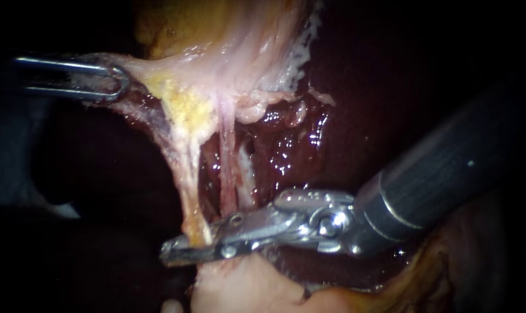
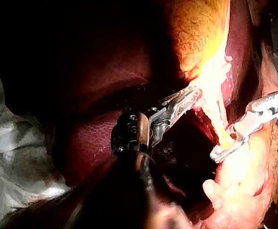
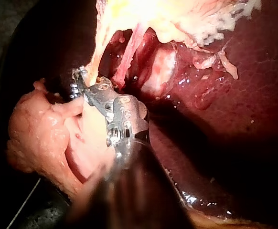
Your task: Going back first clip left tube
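Two strands run down from the pale, fatty gallbladder tissue (image 1: 216, 52): the yellowish left tube (image 1: 188, 185) and the pink right tube (image 1: 228, 162). My right instrument (image 1: 178, 249) comes in from the right, with its jaws at the lower end of the left tube. The jaws stand slightly open with that tube between them, and the same shows in the left wrist view (image 2: 227, 145). I see no clip on the tube. My left instrument (image 1: 119, 81), up on the left, is shut on a fold of gallbladder tissue and holds it taut.
Dark red, wet liver (image 1: 361, 116) lies behind and to the right of the tubes. A pale pink tissue mound (image 1: 245, 287) sits just under the right instrument's jaws. White gauze (image 2: 15, 157) lies beside the left instrument's shaft.
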You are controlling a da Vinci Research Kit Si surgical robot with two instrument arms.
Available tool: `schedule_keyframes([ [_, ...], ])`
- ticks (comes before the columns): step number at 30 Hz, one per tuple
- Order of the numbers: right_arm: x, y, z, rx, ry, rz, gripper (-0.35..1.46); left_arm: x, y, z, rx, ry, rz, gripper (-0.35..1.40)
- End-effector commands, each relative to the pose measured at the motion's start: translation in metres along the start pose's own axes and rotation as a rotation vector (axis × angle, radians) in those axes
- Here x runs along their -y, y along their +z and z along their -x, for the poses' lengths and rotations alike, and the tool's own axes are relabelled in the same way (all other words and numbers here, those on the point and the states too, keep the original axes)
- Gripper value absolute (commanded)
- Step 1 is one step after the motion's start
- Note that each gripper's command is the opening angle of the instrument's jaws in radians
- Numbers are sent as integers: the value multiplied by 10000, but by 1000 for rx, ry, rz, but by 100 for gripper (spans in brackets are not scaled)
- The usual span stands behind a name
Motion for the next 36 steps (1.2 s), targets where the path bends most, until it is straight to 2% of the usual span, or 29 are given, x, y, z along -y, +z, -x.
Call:
schedule_keyframes([
  [1,1,0,0,0,0,0,-35,0,0,0,0,0,0,-35],
  [2,2,1,0,0,0,-1,-35,0,0,0,0,0,0,-35],
  [5,5,4,-1,-14,-31,2,21,0,0,0,0,0,0,-35],
  [6,6,5,-1,-20,-31,0,32,0,0,0,0,0,0,-35],
  [8,6,7,-2,-43,-32,-6,42,0,0,0,0,0,0,-35],
  [10,4,6,-2,-53,-43,10,43,0,-1,0,0,0,0,-35],
  [13,0,2,-1,-69,-107,47,46,0,-1,0,1,0,1,-35],
  [20,-9,-23,6,4,-251,125,46,1,-1,1,1,0,1,-35],
  [23,-9,-36,8,5,-291,140,47,1,-1,1,1,0,1,-35],
  [26,-5,-52,7,3,-341,159,49,1,-2,1,1,0,1,-35],
  [29,5,-77,2,1,-379,182,50,1,-3,1,1,1,2,-35],
  [36,23,-151,-9,3,-455,227,50,1,-4,1,2,1,2,-35],
])
